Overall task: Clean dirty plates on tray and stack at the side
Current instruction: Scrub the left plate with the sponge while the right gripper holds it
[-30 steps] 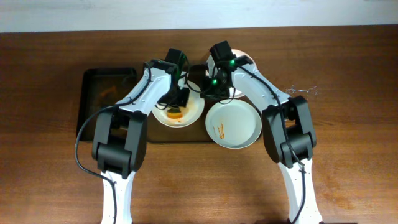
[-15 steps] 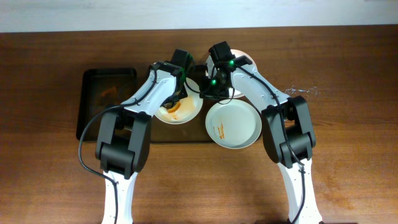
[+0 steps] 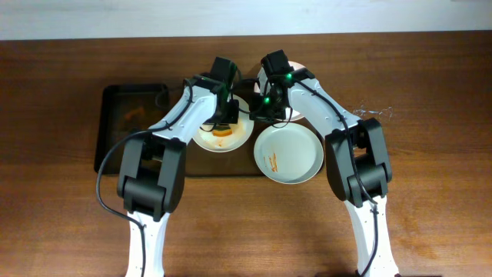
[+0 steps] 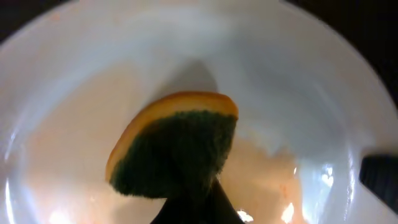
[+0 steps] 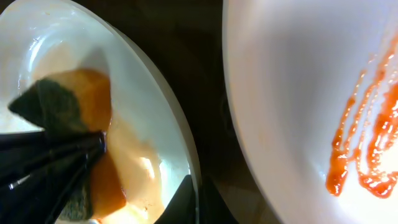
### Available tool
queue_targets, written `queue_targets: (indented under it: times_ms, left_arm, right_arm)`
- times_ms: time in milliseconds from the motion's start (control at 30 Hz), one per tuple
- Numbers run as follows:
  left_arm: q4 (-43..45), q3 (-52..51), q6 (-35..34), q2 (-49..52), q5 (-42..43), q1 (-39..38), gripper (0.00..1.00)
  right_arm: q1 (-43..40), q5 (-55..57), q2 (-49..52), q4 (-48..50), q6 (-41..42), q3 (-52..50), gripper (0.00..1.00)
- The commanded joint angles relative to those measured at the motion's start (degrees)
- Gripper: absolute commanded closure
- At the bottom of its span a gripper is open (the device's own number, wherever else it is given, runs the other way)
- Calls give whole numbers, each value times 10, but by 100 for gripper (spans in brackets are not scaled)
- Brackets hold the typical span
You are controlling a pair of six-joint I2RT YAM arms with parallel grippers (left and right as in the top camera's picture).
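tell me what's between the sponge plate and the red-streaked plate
Mostly bare dark tray; the right gripper reaches in at the bottom. Right wrist view.

The sponge (image 4: 177, 146) is orange with a dark green scrub face. Mid-frame, the centre plate (image 3: 240, 140) is white, washed with pale orange. Lower right of it, the lower plate (image 3: 296, 150) is white with thin orange-red sauce streaks (image 3: 270, 161), and the bench (image 3: 430, 92) is brown wood grain.

A dark wooden desk (image 3: 430, 192) is carrying a black tray (image 3: 115, 115) at its left, a brown tray (image 3: 219, 165) just beside it at the centre holding white plates (image 3: 288, 154), and a small wiry tangle (image 3: 377, 113) lying farther right.
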Motion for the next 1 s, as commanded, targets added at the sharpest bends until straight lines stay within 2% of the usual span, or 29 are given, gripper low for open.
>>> queue_targets:
  times_ms: [0, 67, 100, 200, 267, 300, 367, 467, 567, 667, 767, 900, 967]
  left_arm:
    - [12, -15, -116, 28, -90, -3, 100]
    - [5, -15, -198, 28, -136, -3, 100]
    - [-12, -15, -264, 28, -162, -3, 100]
    - [-98, -15, -412, 28, -192, -3, 100]
    - [-145, -15, -421, 28, -188, -4, 100]
    - [-164, -15, -400, 28, -187, -5, 100]
    - [-169, -15, -303, 28, -166, -5, 100]
    - [-158, -15, -82, 28, -14, -5, 100]
    - [-134, -15, 23, 28, 87, -5, 100]
    - [-122, -15, 38, 28, 92, -5, 100]
    - [-72, -15, 145, 28, 142, -5, 100]
    - [-3, -15, 154, 28, 141, -5, 100]
    - [19, -15, 153, 28, 106, -3, 100]
  right_arm:
    - [3, 3, 2, -1, 3, 0, 96]
    - [3, 3, 2, -1, 3, 0, 95]
    - [3, 3, 2, -1, 3, 0, 95]
    - [3, 3, 2, -1, 3, 0, 95]
    - [3, 3, 2, -1, 3, 0, 95]
    - [3, 3, 2, -1, 3, 0, 96]
    - [3, 3, 2, -1, 3, 0, 96]
    - [3, 3, 2, -1, 3, 0, 95]
    - [3, 3, 2, -1, 3, 0, 95]
    - [3, 3, 2, -1, 3, 0, 95]
    - [3, 3, 2, 1, 3, 0, 95]
    - [3, 3, 2, 1, 3, 0, 95]
    - [3, 3, 2, 1, 3, 0, 95]
